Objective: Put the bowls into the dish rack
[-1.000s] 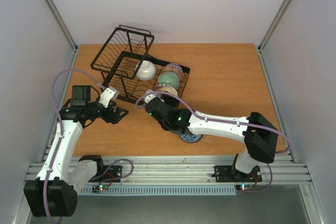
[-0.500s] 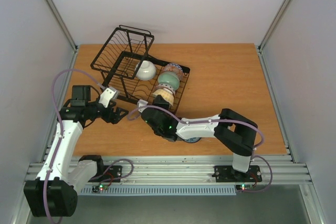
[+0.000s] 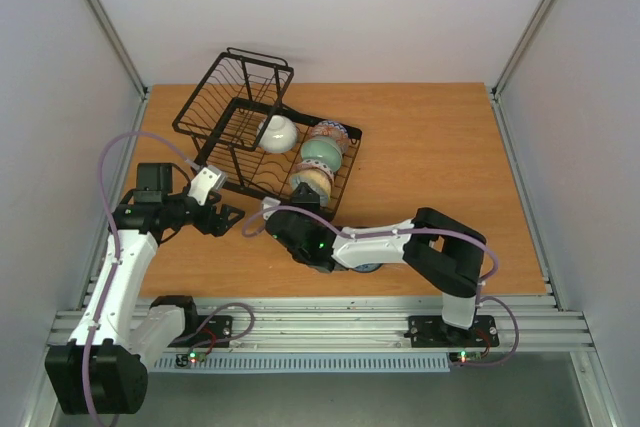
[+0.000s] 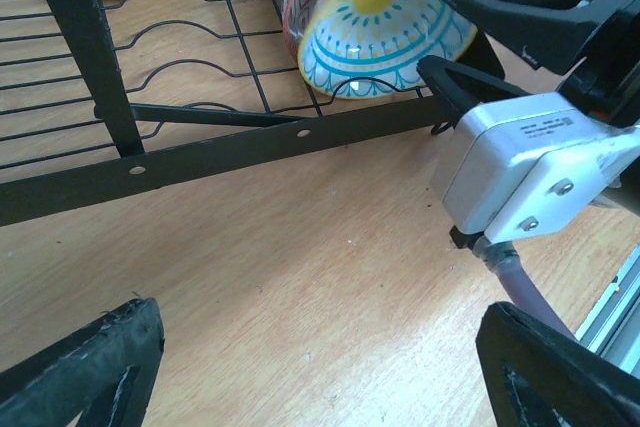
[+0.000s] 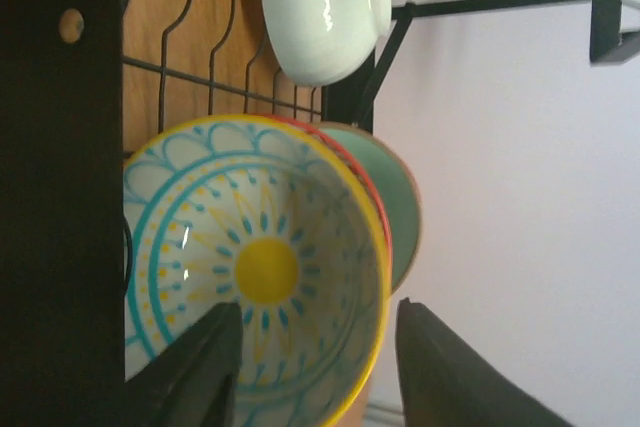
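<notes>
The black wire dish rack [image 3: 240,117] stands at the back left of the table. On its tray sit the cream-white bowl [image 3: 278,132], the red-and-white patterned bowl [image 3: 328,131], the sage green bowl [image 3: 322,153] and, at the near edge, the blue-patterned bowl with a yellow centre [image 3: 312,182], tipped on its side. My right gripper [image 5: 315,367] is open, one finger inside that bowl [image 5: 250,277] and one outside its rim, not clamping it. My left gripper [image 4: 320,387] is open and empty over bare table in front of the rack [image 4: 230,137].
A round blue-patterned thing [image 3: 365,267] lies on the table, mostly hidden under my right forearm. The right gripper's white camera block [image 4: 530,167] is close to my left gripper. The rack's taller basket [image 3: 250,77] is at the far left end.
My right arm has folded its elbow inward and its gripper has drawn back slightly from the rack toward me. The blue-patterned bowl stays at the rack's near edge. The left arm has hardly moved.
</notes>
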Controlling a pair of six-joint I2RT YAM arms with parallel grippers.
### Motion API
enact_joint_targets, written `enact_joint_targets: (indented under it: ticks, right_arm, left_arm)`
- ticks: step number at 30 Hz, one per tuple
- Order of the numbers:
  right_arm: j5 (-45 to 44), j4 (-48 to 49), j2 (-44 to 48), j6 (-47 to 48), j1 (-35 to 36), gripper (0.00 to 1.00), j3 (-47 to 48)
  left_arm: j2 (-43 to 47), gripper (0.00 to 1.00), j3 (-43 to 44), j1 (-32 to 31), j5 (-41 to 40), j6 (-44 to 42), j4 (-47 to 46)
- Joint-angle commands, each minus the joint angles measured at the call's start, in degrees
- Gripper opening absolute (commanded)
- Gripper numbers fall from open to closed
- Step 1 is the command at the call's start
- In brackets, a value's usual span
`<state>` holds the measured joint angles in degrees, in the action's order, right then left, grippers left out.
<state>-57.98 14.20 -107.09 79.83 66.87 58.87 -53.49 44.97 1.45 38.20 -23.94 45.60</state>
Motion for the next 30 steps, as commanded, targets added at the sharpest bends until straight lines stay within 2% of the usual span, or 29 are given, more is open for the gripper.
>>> enact_joint_targets:
  ticks: [1,4,10,12,15,17,19,25,30]
  right_arm:
    - [0.7,-7.9,4.7,-7.7,0.4,0.51,1.6]
    - [1.5,-11.6,7.4,-12.4,0.4,0.64,1.9]
    - [6.9,-25.6,17.5,-27.7,1.0,0.74,3.6]
    - [7.2,-32.6,21.3,-36.9,0.9,0.75,4.7]
    - [7.0,-51.7,26.2,-57.0,-0.5,0.74,7.6]
    - [9.9,-63.0,29.4,-73.8,-2.9,0.72,8.2]
    - [15.7,-68.9,33.6,-83.2,-5.9,0.70,5.5]
    - [36.0,-65.3,47.1,-90.0,-21.2,0.65,-10.2]
    - [43.3,-63.4,51.6,-92.3,-24.1,0.64,-18.0]
  left_arm:
    - [1.0,0.87,-0.6,-0.1,1.0,-0.3,-1.2]
    - [0.9,0.87,-0.6,-0.1,1.0,-0.2,-1.2]
    - [0.9,0.87,-0.5,-0.1,0.9,-0.3,-1.2]
    - [0.9,0.87,-0.5,-0.1,1.0,-0.3,-1.2]
    - [0.9,0.87,-0.5,-0.1,1.0,-0.3,-1.2]
    - [0.8,0.87,-0.5,-0.1,1.2,-0.4,-1.1]
    - [0.6,0.87,-0.5,-0.1,1.4,-0.3,-1.1]
    - [1.2,0.87,-0.4,-0.1,1.4,-0.3,-0.9]
    - [1.1,0.87,-0.4,-0.1,1.3,-0.3,-0.9]
